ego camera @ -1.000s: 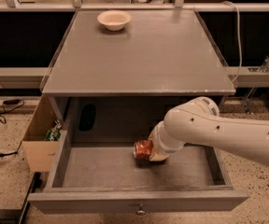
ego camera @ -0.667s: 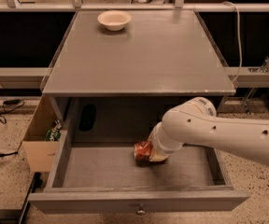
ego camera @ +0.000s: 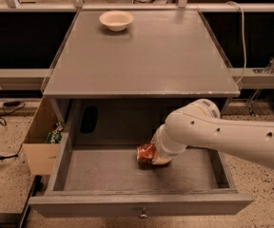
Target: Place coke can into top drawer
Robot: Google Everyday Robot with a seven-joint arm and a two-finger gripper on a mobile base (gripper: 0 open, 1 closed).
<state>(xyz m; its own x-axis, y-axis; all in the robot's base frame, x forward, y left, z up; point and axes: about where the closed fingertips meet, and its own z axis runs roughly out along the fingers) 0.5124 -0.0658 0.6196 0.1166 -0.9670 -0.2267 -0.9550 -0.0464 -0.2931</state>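
A careless pull-out by the gripper [ego camera: 160, 156], low inside the wide grey wooden top drawer [ego camera: 141, 204], could roll or drag out the dented red-orange coke can [ego camera: 146, 153] touching it. Whether it grasps the can, I cannot tell. The drawer holds the can mid-floor; the small cream bowl [ego camera: 116, 19] looks empty.

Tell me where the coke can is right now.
In the camera view, the coke can is inside the open top drawer, near its middle, right against the gripper that reaches in from the picture's right.
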